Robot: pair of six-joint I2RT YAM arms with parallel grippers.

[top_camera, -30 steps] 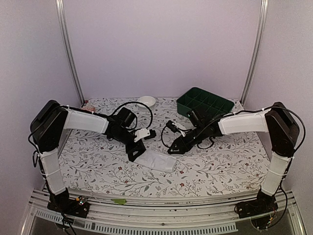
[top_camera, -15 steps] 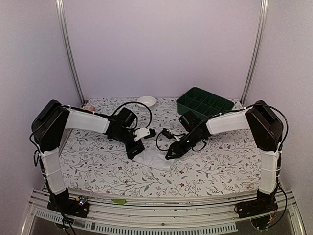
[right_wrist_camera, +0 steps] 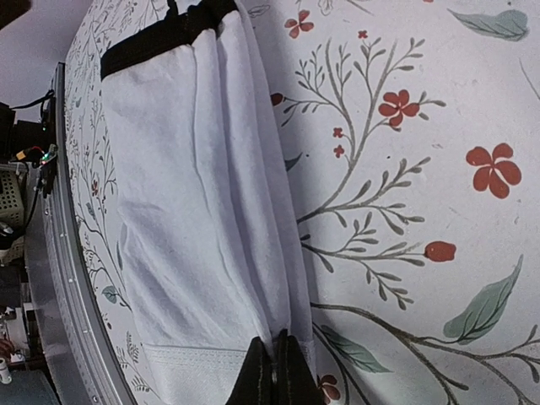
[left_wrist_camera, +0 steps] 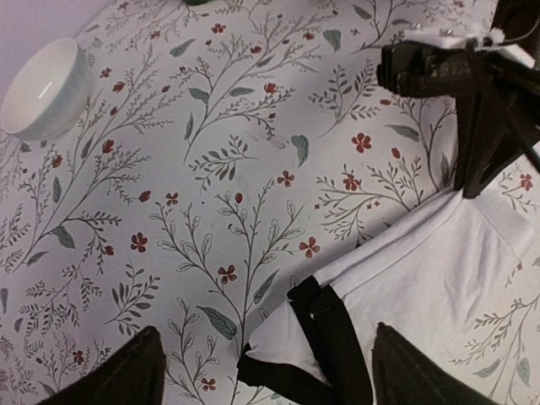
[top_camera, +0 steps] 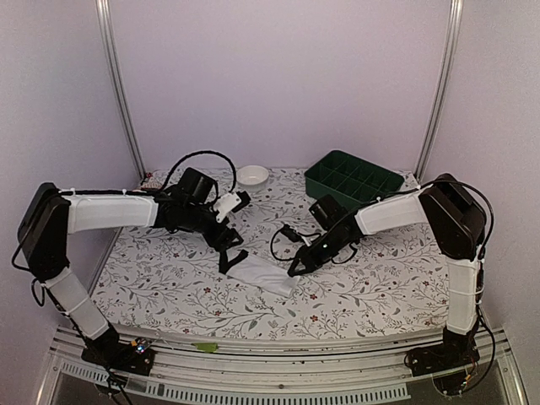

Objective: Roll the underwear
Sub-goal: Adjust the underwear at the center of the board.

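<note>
The underwear [top_camera: 267, 277] lies folded into a narrow strip on the floral cloth, black waistband end to the left. The left wrist view shows that waistband corner [left_wrist_camera: 336, 336] and the white fabric [left_wrist_camera: 422, 274] beyond it. My left gripper [top_camera: 229, 249] hovers just above this end, open wide, its fingertips [left_wrist_camera: 126, 375] on either side of the corner and touching nothing. At the strip's right end my right gripper [top_camera: 295, 268] is shut. In the right wrist view its tips [right_wrist_camera: 274, 354] pinch a fold of the white fabric [right_wrist_camera: 194, 211] near the stitched hem.
A small white bowl [top_camera: 252, 175] stands at the back centre and shows upper left in the left wrist view [left_wrist_camera: 42, 89]. A green compartment tray [top_camera: 353, 179] sits at the back right. A metal rail [right_wrist_camera: 59, 253] runs along the table's near edge.
My left gripper has opened, let go of the waistband end and drawn up and back to the left. My right gripper has moved in to the strip's right end and closed on the fabric.
</note>
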